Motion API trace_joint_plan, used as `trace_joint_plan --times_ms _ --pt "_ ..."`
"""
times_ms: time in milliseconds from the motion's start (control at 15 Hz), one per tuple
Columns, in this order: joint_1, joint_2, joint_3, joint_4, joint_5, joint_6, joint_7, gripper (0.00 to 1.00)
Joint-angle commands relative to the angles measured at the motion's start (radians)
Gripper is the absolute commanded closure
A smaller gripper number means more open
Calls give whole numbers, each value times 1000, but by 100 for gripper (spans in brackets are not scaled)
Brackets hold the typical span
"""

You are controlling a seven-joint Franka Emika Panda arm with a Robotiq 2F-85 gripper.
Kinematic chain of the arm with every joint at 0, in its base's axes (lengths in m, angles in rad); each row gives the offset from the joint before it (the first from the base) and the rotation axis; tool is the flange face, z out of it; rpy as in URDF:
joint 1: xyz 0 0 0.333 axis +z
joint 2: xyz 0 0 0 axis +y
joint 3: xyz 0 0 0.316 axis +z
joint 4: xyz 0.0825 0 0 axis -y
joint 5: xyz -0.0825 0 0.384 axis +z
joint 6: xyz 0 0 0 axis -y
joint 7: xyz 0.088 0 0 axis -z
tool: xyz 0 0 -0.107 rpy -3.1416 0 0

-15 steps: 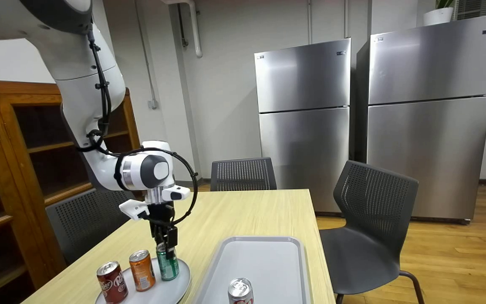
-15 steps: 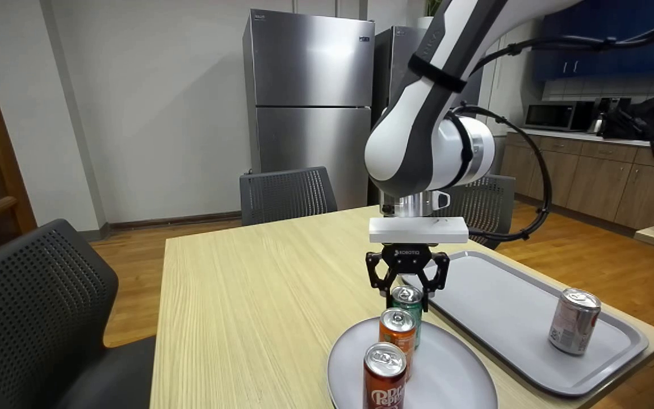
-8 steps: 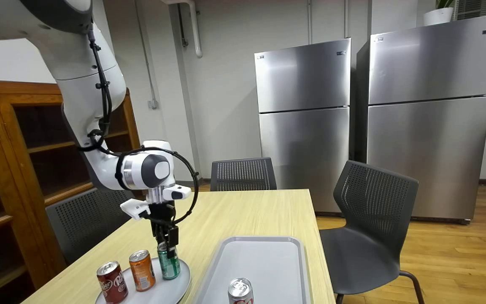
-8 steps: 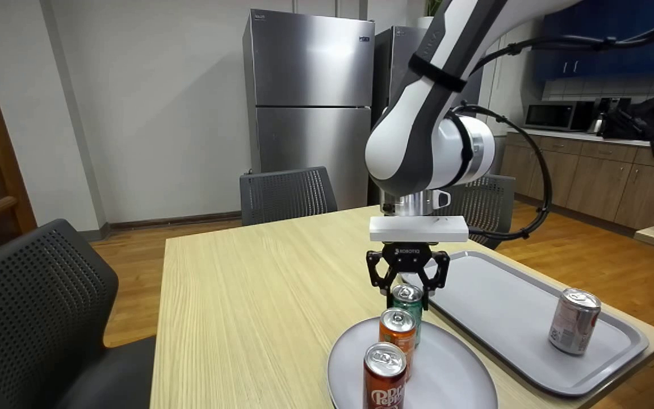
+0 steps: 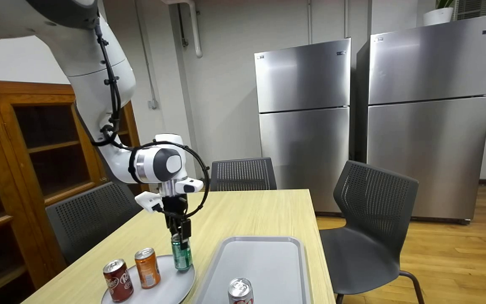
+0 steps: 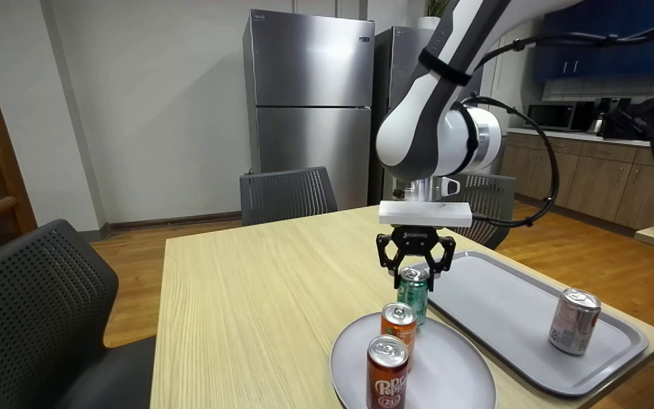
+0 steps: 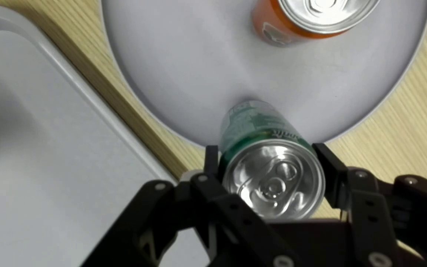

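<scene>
Around the gripper (image 6: 414, 282) were one green soda can (image 7: 272, 159), one orange soda can (image 5: 147, 268), one Dr Pepper can (image 5: 118, 280), one silver can (image 6: 575, 321), one plate (image 6: 452, 369) and one tray (image 6: 497, 301). The gripper, partway drawn together, pinched the green soda can near its metal lid; whether the base touched the plate was unclear. Below the gripper lay the round, smooth plate; beside it, the rectangular tray, both on the wood-grained tabletop (image 6: 259, 301).
</scene>
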Motion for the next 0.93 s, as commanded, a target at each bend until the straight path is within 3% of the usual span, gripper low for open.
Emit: trace_joint_plan --times_ms 0,867 --pt "-32 -17 -9 40 15 -40 -12 62" --pt "-65 8 -64 130 3 -56 4 62"
